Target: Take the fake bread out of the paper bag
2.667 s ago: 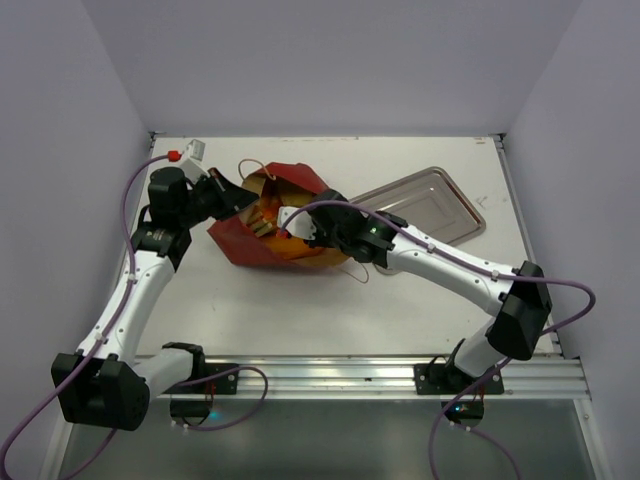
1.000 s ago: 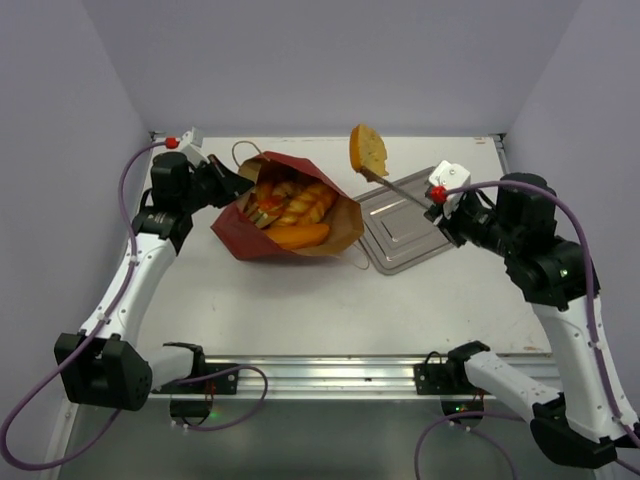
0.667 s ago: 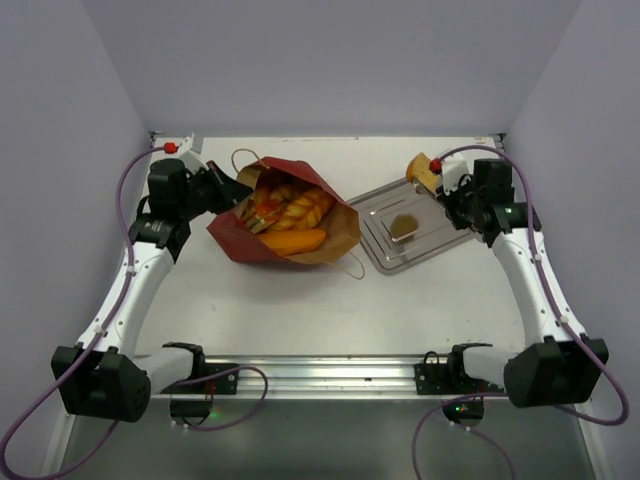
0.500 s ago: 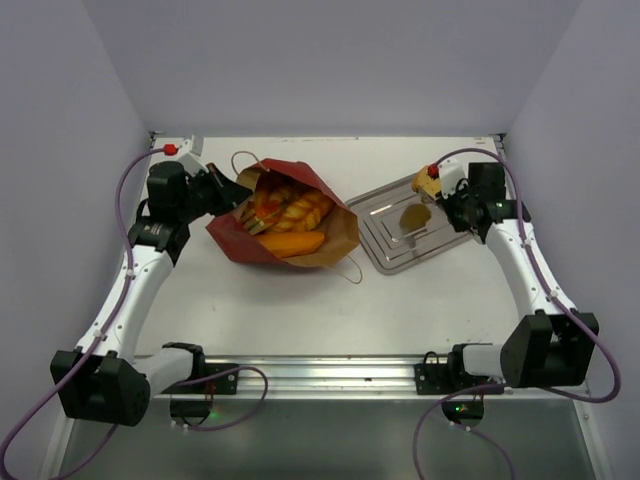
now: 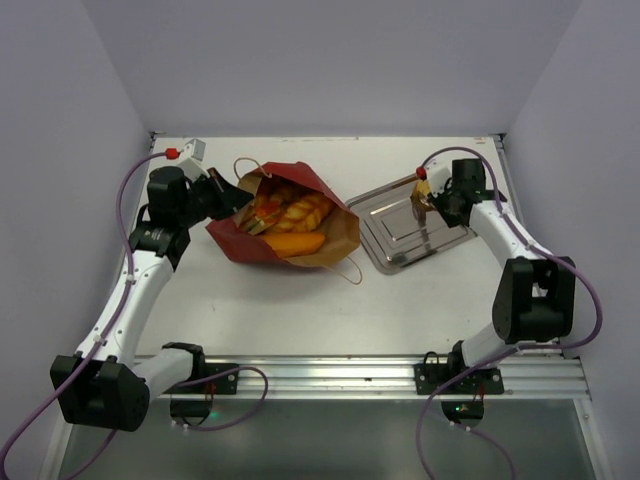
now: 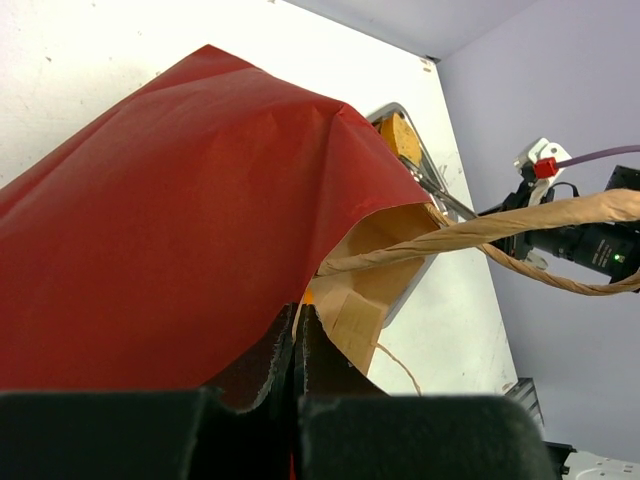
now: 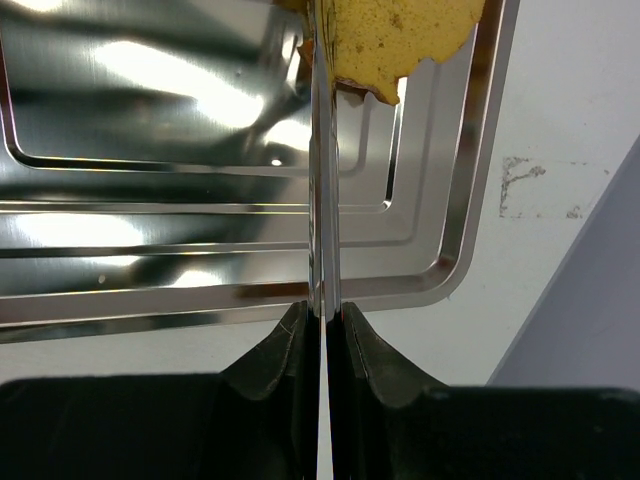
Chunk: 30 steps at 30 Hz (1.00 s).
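Jaws of the right gripper are clamped on the metal tongs, the left gripper's on the paper bag with the other bread inside, and tbh the yellow piece held at the tray rim could get dropped outside.

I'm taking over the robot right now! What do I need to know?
Left gripper: shut on the edge of the bag, whose mouth is open.
Right gripper: shut on the tongs, which pinch a yellow bread piece at a corner of the tray.
Done: that one piece is out of the bag, not yet released.
Left: several rolls lie in the bag's mouth and need taking out.
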Each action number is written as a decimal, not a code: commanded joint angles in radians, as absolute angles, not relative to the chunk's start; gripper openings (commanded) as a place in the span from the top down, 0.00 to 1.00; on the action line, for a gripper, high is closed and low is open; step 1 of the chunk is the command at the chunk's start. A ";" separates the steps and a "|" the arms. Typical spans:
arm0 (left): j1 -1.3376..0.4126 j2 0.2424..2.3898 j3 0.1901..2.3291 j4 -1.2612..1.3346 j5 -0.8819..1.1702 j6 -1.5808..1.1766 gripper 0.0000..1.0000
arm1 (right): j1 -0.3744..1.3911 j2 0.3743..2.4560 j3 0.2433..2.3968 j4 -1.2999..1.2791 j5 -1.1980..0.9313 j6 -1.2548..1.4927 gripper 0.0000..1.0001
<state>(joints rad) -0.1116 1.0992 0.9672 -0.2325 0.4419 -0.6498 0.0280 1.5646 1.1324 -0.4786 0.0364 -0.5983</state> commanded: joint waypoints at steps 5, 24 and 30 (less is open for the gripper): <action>-0.101 1.083 0.962 -0.210 0.446 -0.615 1.00 | 0.029 1.539 1.163 -0.411 0.058 -0.614 0.71; -0.101 1.072 0.960 -0.224 0.459 -0.589 1.00 | 0.021 1.424 1.204 -0.509 -0.043 -0.557 0.52; -0.101 1.068 0.960 -0.239 0.459 -0.534 1.00 | 0.023 1.254 1.249 -0.692 -0.325 -0.601 0.55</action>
